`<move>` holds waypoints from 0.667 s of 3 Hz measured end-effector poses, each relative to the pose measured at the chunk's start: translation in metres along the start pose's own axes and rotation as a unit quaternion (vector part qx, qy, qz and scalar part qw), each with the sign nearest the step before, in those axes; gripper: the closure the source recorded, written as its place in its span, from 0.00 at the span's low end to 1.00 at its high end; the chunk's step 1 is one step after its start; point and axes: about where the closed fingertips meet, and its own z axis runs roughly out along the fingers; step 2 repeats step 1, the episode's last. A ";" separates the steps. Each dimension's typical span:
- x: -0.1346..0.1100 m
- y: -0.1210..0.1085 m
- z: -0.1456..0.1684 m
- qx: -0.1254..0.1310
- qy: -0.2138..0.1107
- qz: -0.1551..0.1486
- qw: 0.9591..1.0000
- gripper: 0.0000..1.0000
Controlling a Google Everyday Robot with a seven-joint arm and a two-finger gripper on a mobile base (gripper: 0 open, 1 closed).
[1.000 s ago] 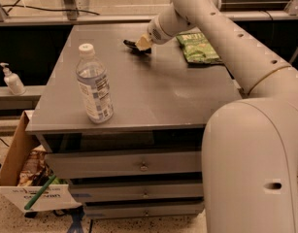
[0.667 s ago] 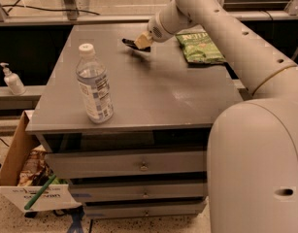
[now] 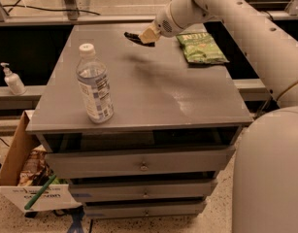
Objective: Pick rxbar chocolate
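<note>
**A:** What's cut off or hard to make out here?

**B:** Most of the robot's white body (image 3: 270, 178) is chopped off by the right and bottom edges, and the arm (image 3: 245, 18) is clipped at the top. The cardboard box (image 3: 10, 159) on the floor is cut by the left edge, and its contents can't really be made out. Only the dark left end and lower edge of the rxbar chocolate (image 3: 132, 35) are seen. The rest is covered by the gripper (image 3: 144, 37), and no lettering can be read.

**A:** And the jaws?

**B:** They're closed narrow on the bar's right end. The bar is held in the air over the far part of the tabletop (image 3: 153, 96), and a soft shadow is thrown on the grey surface below it.

**A:** Anything changed from a second ago?

**B:** The bar and gripper are found a bit higher now. A second ago they were lower, closer to the tabletop. Everything else has been left where it was.

**A:** What else is around?

**B:** A drawer cabinet (image 3: 143, 164) is seen under the tabletop. A water bottle (image 3: 94, 84) is stood upright near the front left, well apart from the gripper. A green chip bag (image 3: 201, 47) is laid flat at the far right, with its top edge clear of the arm. A pump bottle (image 3: 12, 80) is parked on a ledge at the left, and a green stick (image 3: 40, 192) is poked out of the box.
</note>
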 end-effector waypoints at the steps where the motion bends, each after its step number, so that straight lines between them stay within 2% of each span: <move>1: 0.000 0.000 0.000 0.000 0.000 0.000 1.000 1.00; 2: 0.000 0.000 0.000 0.000 0.000 0.000 1.000 1.00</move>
